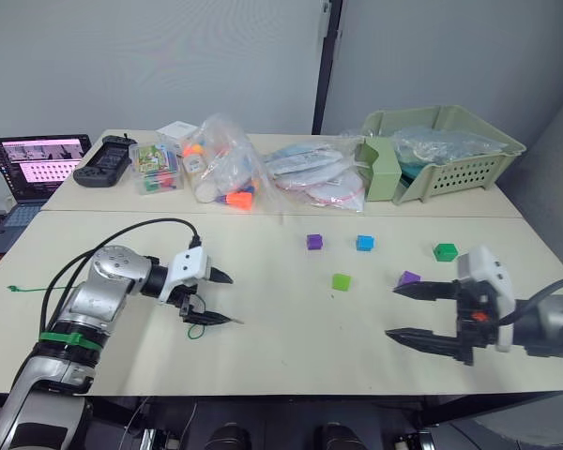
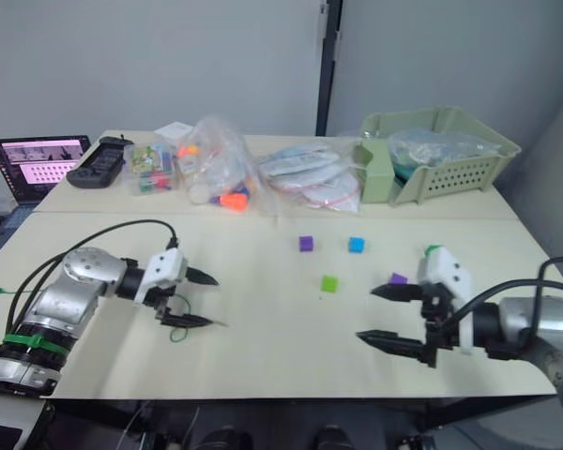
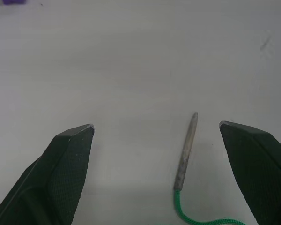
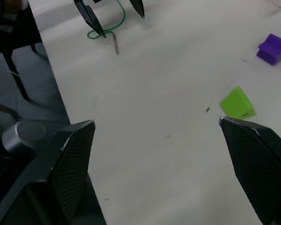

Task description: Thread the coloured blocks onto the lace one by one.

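Five coloured blocks lie right of the table's middle: purple (image 1: 313,242), blue (image 1: 364,243), dark green (image 1: 445,251), lime green (image 1: 341,281) and a second purple (image 1: 409,277). The lace (image 1: 198,327), a thin green cord, curls on the table under my left gripper (image 1: 233,300). Its stiff pale tip (image 3: 187,150) lies flat between the open fingers, nearer one of them and touching neither. My right gripper (image 1: 391,311) hangs open and holds nothing, just in front of the second purple block. The right wrist view shows the lime block (image 4: 236,102) and a purple block (image 4: 273,48) ahead.
Along the back stand a laptop (image 1: 33,164), a black controller (image 1: 103,161), a small box of coloured pieces (image 1: 157,169), clear bags of toys (image 1: 220,173), flat bags (image 1: 314,173) and a pale green basket (image 1: 441,150). A small green piece (image 1: 14,288) lies at the left edge.
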Controlling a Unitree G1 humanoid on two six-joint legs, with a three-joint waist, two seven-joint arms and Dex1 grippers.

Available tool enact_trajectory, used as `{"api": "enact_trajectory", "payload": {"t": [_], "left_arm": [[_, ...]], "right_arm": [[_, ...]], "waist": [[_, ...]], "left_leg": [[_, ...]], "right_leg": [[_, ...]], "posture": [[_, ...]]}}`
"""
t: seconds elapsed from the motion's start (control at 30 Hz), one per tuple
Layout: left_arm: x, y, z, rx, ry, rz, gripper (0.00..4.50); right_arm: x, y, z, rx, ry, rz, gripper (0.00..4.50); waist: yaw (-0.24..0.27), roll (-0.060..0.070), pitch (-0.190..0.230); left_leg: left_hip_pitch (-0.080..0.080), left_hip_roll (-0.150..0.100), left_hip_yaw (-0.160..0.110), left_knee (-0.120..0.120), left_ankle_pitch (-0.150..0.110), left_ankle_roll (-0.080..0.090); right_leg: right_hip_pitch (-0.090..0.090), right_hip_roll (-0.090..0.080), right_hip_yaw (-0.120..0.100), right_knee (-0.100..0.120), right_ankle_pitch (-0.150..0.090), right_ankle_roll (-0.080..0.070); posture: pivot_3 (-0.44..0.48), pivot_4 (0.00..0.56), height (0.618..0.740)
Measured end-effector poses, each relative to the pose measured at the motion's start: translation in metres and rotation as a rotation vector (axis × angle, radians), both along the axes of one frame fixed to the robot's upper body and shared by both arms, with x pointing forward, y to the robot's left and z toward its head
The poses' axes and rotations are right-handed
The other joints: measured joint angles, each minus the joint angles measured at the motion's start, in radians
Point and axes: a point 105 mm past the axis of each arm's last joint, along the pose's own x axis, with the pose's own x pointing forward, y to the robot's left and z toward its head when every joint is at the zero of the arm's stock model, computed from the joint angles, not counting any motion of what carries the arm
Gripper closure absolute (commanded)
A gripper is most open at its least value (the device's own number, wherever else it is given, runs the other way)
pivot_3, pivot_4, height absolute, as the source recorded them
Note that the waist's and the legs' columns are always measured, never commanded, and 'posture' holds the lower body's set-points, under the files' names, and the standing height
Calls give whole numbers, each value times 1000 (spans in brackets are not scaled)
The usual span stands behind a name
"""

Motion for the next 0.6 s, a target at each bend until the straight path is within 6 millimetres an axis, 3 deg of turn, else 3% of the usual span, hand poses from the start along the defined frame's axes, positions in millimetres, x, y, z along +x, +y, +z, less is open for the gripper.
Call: {"api": "enact_trajectory", "payload": {"t": [0.1,0.23,0.6], "left_arm": [[-4,1,-11,66,-18,-81,0],[-4,3,-10,78,-27,-136,0],[-3,18,-18,2,64,-119,0]], "right_arm": [[-2,13,-2,3,-21,21,30],[-5,22,-3,3,-33,31,30],[-4,25,-8,23,-26,10,30]], "waist": [[3,0,0],[7,0,0],[7,0,0]], "left_leg": [[0,0,0,0,0,0],[-1,0,0,1,0,1],[-1,0,-1,2,-1,2]], "right_leg": [[0,0,0,0,0,0],[0,0,0,0,0,0],[0,0,-1,0,0,0]], "posture": [[0,150,733],[0,150,733],[0,150,733]]}}
